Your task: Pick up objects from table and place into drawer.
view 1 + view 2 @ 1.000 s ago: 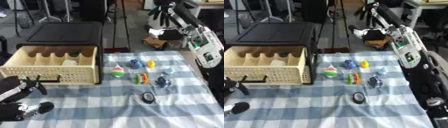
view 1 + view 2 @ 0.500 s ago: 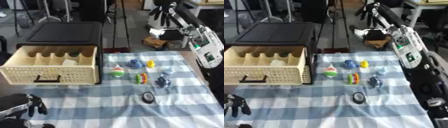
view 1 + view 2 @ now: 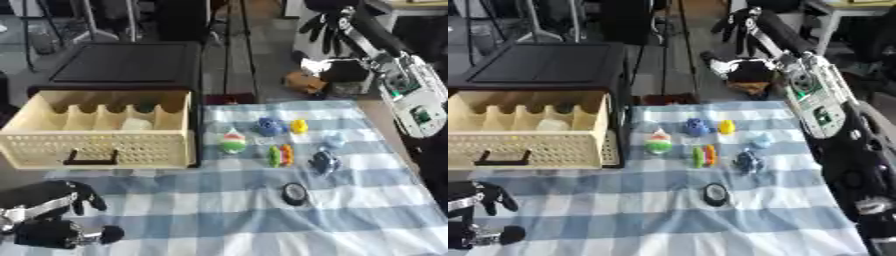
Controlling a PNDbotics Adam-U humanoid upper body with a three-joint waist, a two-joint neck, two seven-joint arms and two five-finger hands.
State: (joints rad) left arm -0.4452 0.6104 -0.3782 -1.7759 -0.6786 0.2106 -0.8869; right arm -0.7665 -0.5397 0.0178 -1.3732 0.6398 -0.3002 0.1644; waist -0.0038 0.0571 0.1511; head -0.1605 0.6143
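Observation:
The cream drawer (image 3: pixel 96 148) stands pulled out at the left, with a white item (image 3: pixel 136 124) inside. On the checked cloth (image 3: pixel 219 215) lie a blue toy (image 3: pixel 269 126), a yellow one (image 3: pixel 299 126), a green, white and red piece (image 3: pixel 232 141), a green and orange piece (image 3: pixel 280 155), a pale blue one (image 3: pixel 333 141), a dark blue one (image 3: pixel 322 161) and a black disc (image 3: pixel 295 193). My left hand (image 3: pixel 54 199) hangs low at the lower left, fingers relaxed, holding nothing. Raised far behind the table is my right hand (image 3: pixel 325 24), open, fingers spread.
The drawer belongs to a black cabinet (image 3: pixel 122 65) at the back left. My right forearm (image 3: pixel 820 100), with its white casing, runs down the right side above the table edge. Stands and a brown box (image 3: pixel 304 82) are on the floor beyond.
My left hand has drawn back from the drawer's front handle down toward the lower left corner. The right arm has hardly moved, and the toys lie as before.

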